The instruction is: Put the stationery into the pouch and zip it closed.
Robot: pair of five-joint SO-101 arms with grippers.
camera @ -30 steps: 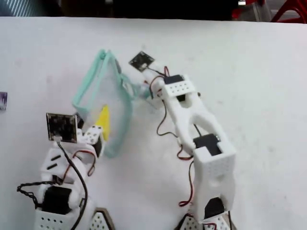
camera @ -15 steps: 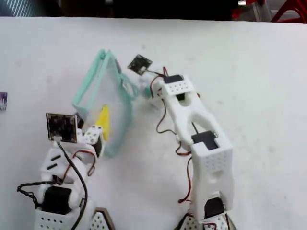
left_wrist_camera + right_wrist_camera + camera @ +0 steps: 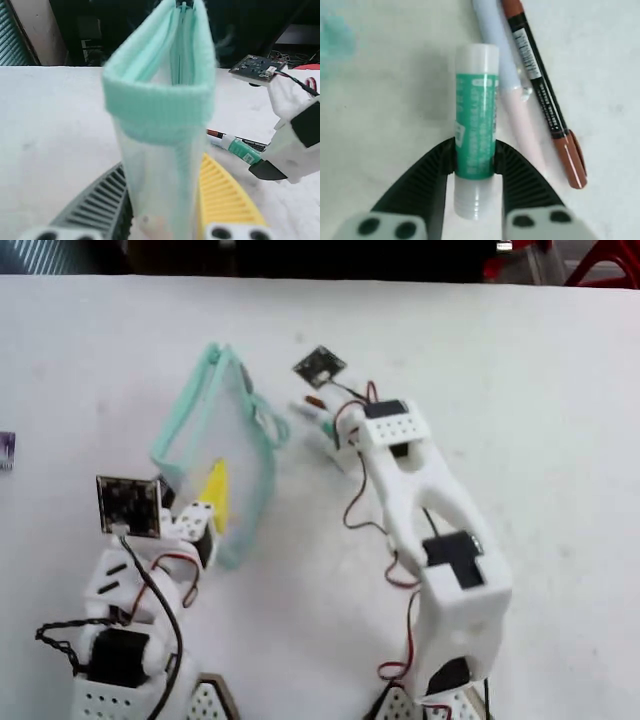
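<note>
You are at the loading step, with the first piece just taken. Your right gripper (image 3: 475,155) is clamped on the glue stick (image 3: 475,120), its dark jaws pressed on either side of the green barrel near its lower end. The stick is just beside the pouch (image 3: 215,440), on the side facing the right arm. I cannot tell whether it has left the table (image 3: 520,360). The pale pen (image 3: 502,85) and the brown pen (image 3: 545,95) lie against each other just past the stick, on the side away from the pouch, and neither is held. Your left gripper (image 3: 165,210) is closed on the pouch's near end, one grey and one yellow jaw pinching it, and holds it up on edge. Next, as I judge it, raise the stick clear of the pens, carry it to the pouch's mouth and feed it in endwise. Check that the mouth gapes first; the left wrist view shows the teal edges spread apart at the near end.
</note>
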